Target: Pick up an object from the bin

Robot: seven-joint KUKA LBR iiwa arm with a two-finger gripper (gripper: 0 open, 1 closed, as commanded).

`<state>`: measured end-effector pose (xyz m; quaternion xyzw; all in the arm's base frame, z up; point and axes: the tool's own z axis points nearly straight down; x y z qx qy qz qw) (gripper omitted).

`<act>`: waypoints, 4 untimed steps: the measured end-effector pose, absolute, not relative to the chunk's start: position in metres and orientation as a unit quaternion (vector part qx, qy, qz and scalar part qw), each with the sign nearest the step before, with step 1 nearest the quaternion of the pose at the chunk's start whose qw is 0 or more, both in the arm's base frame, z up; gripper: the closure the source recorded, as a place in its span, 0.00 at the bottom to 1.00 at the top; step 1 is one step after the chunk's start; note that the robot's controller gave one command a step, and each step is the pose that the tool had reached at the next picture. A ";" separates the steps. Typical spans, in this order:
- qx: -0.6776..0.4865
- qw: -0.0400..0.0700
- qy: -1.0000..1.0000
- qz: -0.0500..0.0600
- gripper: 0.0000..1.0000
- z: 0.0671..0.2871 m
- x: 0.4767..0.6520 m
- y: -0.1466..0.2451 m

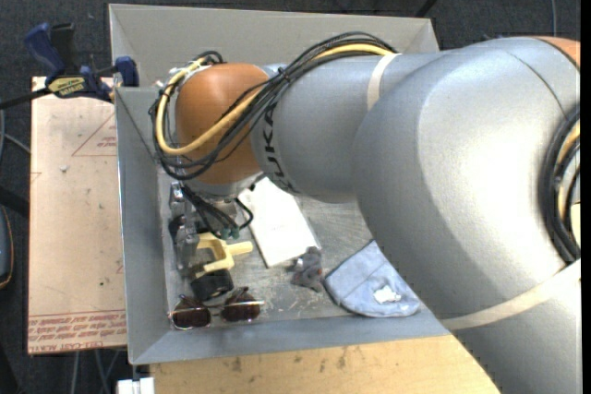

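My gripper hangs low over the bin's left side, just under the arm's wrist. Right beside it, to its lower right, lies a cream-yellow and black plastic thing, touching or nearly touching the gripper. Whether anything is held I cannot tell. A pair of dark sunglasses lies below that, against the bin's front wall. A flat white box lies tilted to the right of the gripper.
A small dark grey thing sits right of the sunglasses. A pale blue-grey cloth piece lies at the front right. The arm hides the bin's middle and right. The left wall is close to the gripper.
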<state>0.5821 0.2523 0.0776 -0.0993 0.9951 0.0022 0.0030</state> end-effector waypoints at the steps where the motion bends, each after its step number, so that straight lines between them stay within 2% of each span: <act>1: -0.099 0.000 0.995 0.001 1.00 0.088 0.581 0.252; 3: -0.099 -0.001 0.995 0.000 1.00 0.111 0.581 0.252; 4: -0.099 -0.004 0.995 -0.001 1.00 0.132 0.579 0.251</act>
